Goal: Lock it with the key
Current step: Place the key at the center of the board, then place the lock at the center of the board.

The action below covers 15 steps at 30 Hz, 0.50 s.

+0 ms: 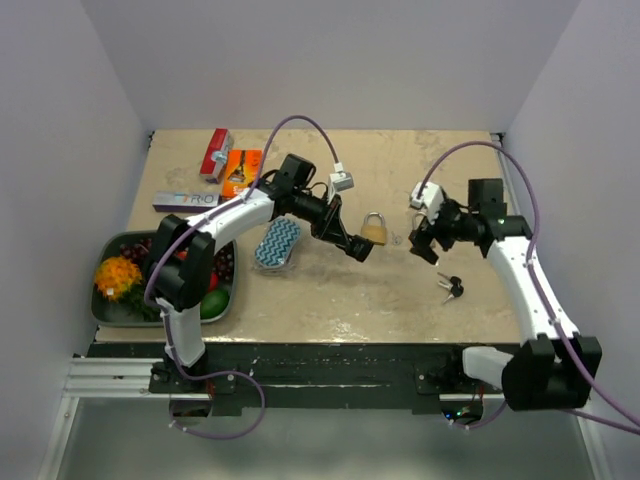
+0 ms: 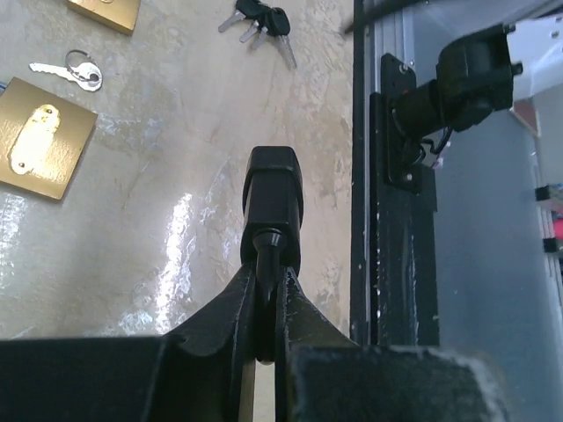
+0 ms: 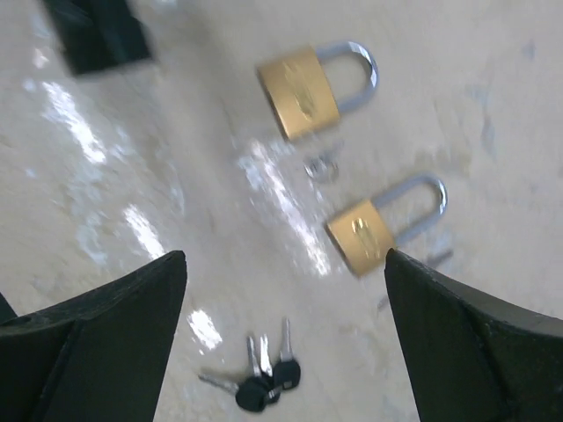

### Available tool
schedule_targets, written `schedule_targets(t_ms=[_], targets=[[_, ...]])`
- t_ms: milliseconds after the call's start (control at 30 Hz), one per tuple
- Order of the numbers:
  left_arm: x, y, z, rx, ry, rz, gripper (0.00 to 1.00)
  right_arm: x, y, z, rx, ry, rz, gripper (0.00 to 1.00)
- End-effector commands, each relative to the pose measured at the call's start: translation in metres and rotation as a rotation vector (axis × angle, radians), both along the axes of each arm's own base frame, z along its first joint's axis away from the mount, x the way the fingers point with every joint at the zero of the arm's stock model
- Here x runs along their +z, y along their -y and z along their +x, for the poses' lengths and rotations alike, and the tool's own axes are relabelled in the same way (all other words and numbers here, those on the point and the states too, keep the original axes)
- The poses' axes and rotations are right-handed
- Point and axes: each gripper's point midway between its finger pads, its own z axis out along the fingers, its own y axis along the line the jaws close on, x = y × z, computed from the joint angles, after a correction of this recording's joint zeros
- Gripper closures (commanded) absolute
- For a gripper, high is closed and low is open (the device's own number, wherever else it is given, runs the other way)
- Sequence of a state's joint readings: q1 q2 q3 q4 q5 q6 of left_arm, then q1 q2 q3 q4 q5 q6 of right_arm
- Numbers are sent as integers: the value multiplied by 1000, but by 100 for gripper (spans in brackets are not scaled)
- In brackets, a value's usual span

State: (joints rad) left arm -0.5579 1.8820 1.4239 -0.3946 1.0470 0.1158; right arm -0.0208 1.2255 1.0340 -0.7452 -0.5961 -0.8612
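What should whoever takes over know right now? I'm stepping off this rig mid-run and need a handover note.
Left gripper: shut, beside the padlocks; I cannot tell if it holds anything.
Right gripper: open, empty, above the table.
Things: first padlock and second padlock lie flat, with the silver key between them. The black-headed key bunch lies nearer the arms.
Done: no key is in either lock; both shackles look seated, though the view is blurred.
Left: pick a key, insert it and turn.
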Motion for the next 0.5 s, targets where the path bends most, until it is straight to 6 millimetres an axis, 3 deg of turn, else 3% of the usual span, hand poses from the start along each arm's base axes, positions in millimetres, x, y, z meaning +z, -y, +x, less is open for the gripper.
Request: schedule_targets(t_ms=[0, 233, 467], targets=[[42, 24, -6, -16, -171, -77, 100, 22, -54, -8, 71, 112, 53, 3], [44, 32, -9, -27, -191, -63, 100, 19, -113, -14, 184, 173, 45, 1], [48, 32, -12, -37, -188, -71, 100, 12, -148, -13, 234, 195, 19, 1]])
